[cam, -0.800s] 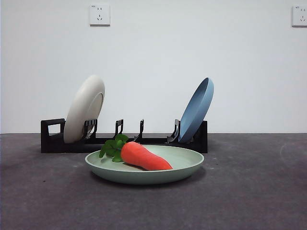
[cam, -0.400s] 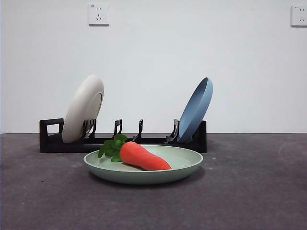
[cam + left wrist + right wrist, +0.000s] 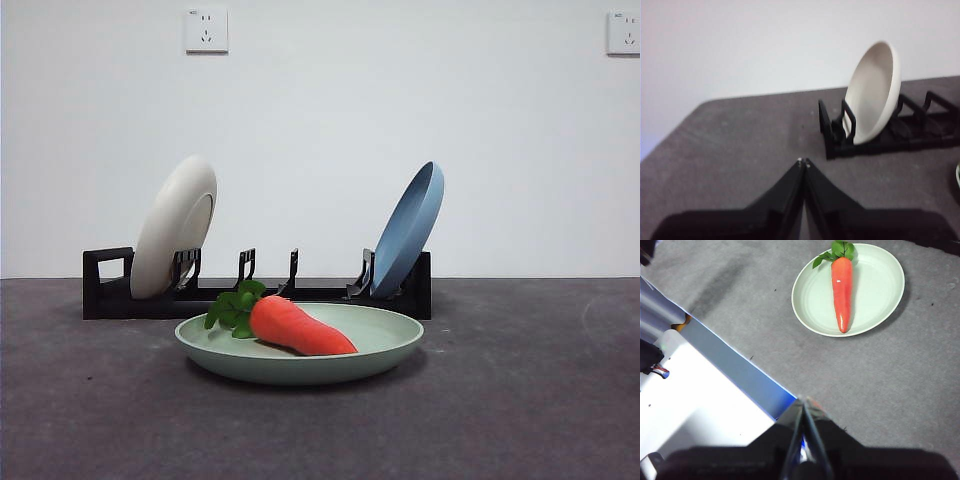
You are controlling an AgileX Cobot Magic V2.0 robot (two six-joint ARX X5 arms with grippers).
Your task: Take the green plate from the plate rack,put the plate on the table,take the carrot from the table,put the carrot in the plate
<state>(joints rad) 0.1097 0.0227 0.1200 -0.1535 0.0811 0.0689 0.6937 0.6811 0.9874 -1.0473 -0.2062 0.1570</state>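
The carrot (image 3: pixel 842 293) is lying lengthwise inside the green plate (image 3: pixel 885 287) on the desk (image 3: pixel 520 400), well apart from both tools. The right tool (image 3: pixel 804 404) and left tool (image 3: pixel 803 162) are sitting with jaws pressed together, gripping nothing

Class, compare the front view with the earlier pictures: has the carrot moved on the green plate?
No. The carrot lies on the green plate as before, its leaves below the same rack prongs.
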